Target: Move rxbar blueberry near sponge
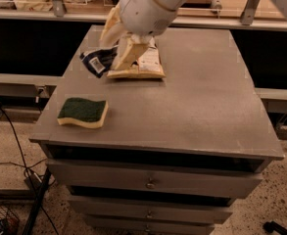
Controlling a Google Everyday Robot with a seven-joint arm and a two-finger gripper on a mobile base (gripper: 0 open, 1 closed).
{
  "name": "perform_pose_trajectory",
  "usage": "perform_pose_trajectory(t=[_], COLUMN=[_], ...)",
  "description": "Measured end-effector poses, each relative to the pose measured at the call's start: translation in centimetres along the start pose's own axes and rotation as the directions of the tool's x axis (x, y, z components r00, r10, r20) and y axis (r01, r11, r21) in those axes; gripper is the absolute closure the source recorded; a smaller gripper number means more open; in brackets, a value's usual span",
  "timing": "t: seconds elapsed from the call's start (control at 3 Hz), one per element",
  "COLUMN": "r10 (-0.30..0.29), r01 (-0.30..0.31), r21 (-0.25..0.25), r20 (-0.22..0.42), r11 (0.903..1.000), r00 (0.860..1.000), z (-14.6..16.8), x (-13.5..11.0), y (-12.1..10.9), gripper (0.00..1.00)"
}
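My gripper (114, 48) is over the back left part of the grey cabinet top (192, 106), shut on the rxbar blueberry (98, 61), a small dark navy wrapper with a white barcode label. The bar hangs in the air, sticking out to the left of my tan fingers (127, 53). The sponge (83, 112), green on top with a yellow foam layer, lies flat near the front left corner, some way in front of and below the bar.
A tan-brown snack bag (144, 65) lies at the back of the top, partly hidden behind my gripper. The cabinet has drawers (150, 182) in front. Shelving runs behind. Cables (15, 165) lie on the floor at the left.
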State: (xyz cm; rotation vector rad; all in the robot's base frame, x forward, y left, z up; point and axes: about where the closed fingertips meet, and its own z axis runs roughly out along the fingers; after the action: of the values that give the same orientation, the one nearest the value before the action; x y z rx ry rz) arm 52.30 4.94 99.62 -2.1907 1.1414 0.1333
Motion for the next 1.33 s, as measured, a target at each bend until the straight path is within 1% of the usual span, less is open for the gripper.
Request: perform_pose_trajectory(t=[0.33,0.67,1.0,1.33], r10=[-0.016,-0.009,0.004,0.004], r01=[0.015,0.003,-0.012,-0.013], r21=[-0.04,-0.097,-0.138,-0.143], r20=[-0.033,-0.055,-0.059,-0.059], r11=[0.9991,0.9953,0.9904,0.9896], r00=[0.999,0.998,0.998,0.998], z=[4.2,9.0,12.1,12.5], x=[-0.7,-0.2,-0.3,-0.4], y=[0.7,2.1,3.2,3.4], gripper=[0.61,0.37,0.14,0.0])
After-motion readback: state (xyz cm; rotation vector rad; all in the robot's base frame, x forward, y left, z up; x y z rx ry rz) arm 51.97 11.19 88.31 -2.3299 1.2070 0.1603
